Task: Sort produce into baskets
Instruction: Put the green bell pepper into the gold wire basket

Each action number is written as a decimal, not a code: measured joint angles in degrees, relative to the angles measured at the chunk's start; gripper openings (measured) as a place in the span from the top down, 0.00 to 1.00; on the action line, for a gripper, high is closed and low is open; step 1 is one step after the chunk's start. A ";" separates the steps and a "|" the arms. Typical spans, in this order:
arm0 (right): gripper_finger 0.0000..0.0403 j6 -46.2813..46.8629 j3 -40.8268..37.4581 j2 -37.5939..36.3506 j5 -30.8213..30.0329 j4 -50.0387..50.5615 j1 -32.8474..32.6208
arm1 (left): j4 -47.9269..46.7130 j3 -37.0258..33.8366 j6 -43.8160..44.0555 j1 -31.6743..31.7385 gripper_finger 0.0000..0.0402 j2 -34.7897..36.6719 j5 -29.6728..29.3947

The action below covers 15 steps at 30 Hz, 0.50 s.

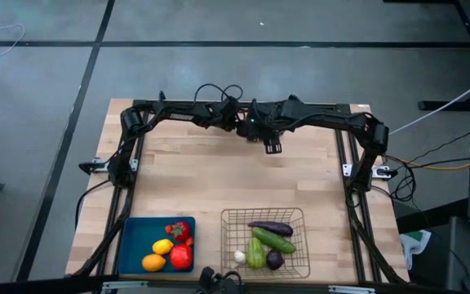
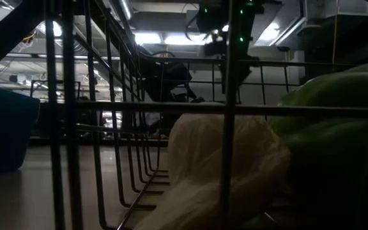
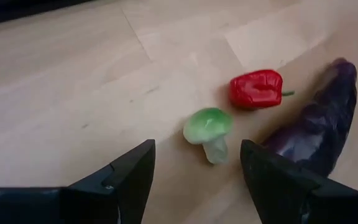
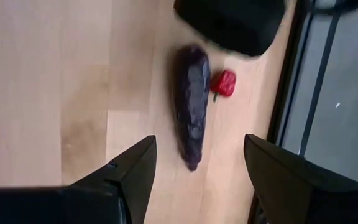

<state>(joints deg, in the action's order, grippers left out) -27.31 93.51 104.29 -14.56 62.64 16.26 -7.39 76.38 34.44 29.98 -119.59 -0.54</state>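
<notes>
Produce: sorted pieces fill blue tray point(image 1: 133, 245) and wire basket point(image 1: 297, 219), near edge; eggplant point(image 3: 322, 124), red pepper point(image 3: 257, 88), green mushroom point(image 3: 209, 127) lie far side.
Left gripper point(image 3: 197, 171): fingers apart, empty.
Right gripper point(image 4: 197, 168): fingers apart, empty.
Risk: crowded leftovers; one grab may nudge neighbours.

No legible text or labels anywhere.

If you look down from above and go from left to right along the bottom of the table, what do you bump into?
Blue tray → orange → lemon → red fruit → wire basket → garlic → round purple eggplant.
</notes>
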 joint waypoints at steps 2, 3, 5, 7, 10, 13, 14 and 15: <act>0.40 0.00 1.38 0.00 0.01 0.22 -0.76 | -0.14 0.00 0.00 -0.04 0.42 0.00 0.01; 0.40 -0.02 2.02 0.00 -0.01 0.25 -1.09 | 0.00 0.00 0.05 -0.04 0.42 0.00 0.00; 0.40 -0.02 2.92 0.00 -0.01 0.23 -1.68 | 0.01 0.00 0.09 -0.04 0.42 0.00 -0.02; 0.40 -0.01 3.71 0.00 -0.01 0.25 -2.21 | 0.00 0.00 -0.30 -0.04 0.42 0.00 -0.04; 0.40 -0.01 4.46 0.00 -0.01 0.30 -2.96 | 0.05 0.00 -2.86 -0.04 0.42 0.00 0.00; 0.40 -0.02 4.50 0.00 0.01 0.44 -3.31 | 0.84 0.00 -5.93 -0.04 0.42 0.00 0.02; 0.40 -0.02 4.50 0.00 0.01 0.59 -3.33 | 1.13 0.03 -6.89 -0.04 0.42 0.02 0.05; 0.40 -0.02 4.50 0.00 0.01 0.84 -3.33 | 0.93 0.21 -7.99 0.03 0.42 0.02 0.46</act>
<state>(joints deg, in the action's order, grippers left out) -27.33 98.02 104.29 -14.55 63.49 12.93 -6.46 76.59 26.45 30.01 -119.57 -0.07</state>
